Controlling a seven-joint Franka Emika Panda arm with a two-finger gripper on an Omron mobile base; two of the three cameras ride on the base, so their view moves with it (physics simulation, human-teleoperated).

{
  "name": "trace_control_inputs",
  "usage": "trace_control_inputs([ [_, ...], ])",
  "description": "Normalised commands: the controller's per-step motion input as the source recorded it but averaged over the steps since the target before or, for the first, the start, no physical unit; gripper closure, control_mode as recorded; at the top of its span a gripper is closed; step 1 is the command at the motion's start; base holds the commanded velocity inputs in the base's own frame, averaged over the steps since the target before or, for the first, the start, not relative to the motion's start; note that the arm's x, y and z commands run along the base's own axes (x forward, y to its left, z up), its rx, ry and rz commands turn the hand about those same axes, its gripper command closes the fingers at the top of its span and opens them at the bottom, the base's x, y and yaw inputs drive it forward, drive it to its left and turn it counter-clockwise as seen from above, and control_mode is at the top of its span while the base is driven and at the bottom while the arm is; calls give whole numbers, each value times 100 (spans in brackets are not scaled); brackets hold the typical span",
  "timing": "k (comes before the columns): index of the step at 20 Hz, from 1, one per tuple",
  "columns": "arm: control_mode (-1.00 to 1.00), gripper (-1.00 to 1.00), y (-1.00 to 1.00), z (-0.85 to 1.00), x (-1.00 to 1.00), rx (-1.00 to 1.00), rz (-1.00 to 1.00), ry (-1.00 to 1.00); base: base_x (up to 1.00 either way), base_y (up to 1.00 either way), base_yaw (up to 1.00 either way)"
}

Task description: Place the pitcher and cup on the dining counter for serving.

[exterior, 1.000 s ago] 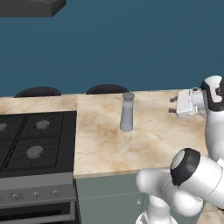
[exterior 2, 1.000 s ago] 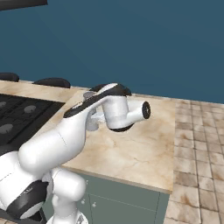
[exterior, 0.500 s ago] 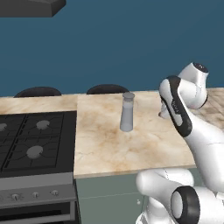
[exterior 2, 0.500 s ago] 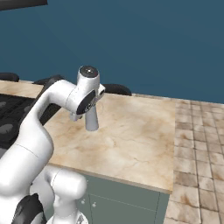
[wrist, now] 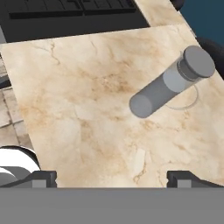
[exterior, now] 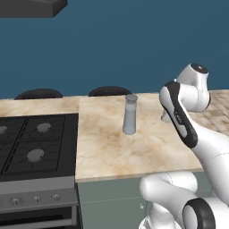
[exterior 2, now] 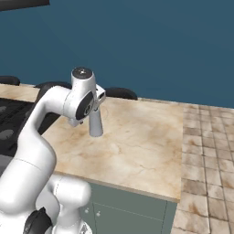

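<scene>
The pitcher (exterior: 130,114), a slim translucent grey cylinder with a grey lid, stands upright on the beige marble dining counter (exterior: 107,147). In the right base view my forearm partly covers the pitcher (exterior 2: 95,124). In the hand view the pitcher (wrist: 170,83) lies up and to the right of my gripper (wrist: 113,177), well apart from it. The two fingertips (wrist: 43,177) stand wide apart and open, with only bare counter (wrist: 87,87) between them. The yellow cup is out of view.
A black gas cooktop (exterior: 31,143) adjoins the counter on the left. Dark round stool backs (exterior: 109,91) line the counter's far edge. Tiled floor (exterior 2: 205,151) lies beyond the counter's right end. A blue wall rises behind.
My arm has swung in from the right and folded over the counter, and the hand now points down near the pitcher. The pitcher has not moved.
</scene>
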Motion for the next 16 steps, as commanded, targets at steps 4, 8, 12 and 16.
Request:
trace_control_inputs([
  [4,-100,-100,0,0,0,0,0,0,0,0,0],
  [8,-100,-100,1,0,-1,0,0,0,0,0,0],
  [12,100,-100,5,-2,-5,0,-1,0,-26,34,-17],
  [16,100,-100,0,0,0,0,0,0,-50,54,-62],
])
